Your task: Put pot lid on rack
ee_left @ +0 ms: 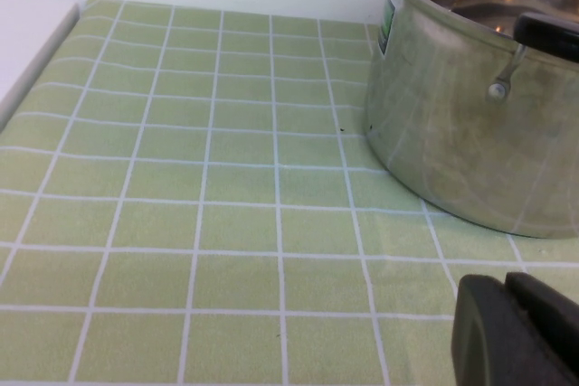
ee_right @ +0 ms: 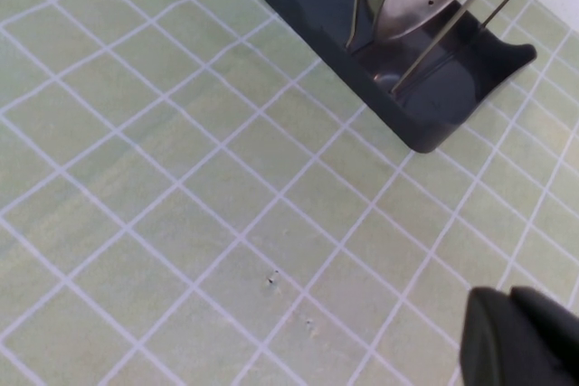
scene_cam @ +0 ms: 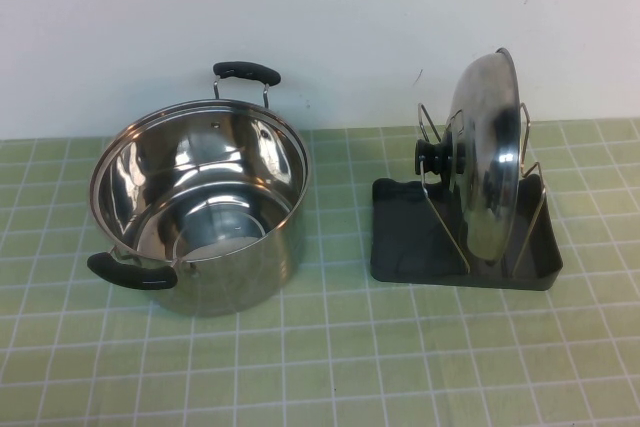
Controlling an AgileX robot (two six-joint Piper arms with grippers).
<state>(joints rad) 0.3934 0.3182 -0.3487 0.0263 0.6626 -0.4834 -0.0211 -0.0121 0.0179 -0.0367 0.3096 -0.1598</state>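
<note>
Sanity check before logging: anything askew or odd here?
Nothing stands out. Pot lid stands on edge in the rack; pot upright beside it. Left pincer and right pincer hang over bare mat.

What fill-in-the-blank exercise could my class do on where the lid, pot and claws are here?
1. The pot lid stands on edge in the ____, between its wire loops.
2. Its black knob faces the ____.
3. The pot holds ____ lid.
4. In the wrist views, the left claw and right claw hang above the green ____ cloth.

Missing words: rack; pot; no; checked
</note>
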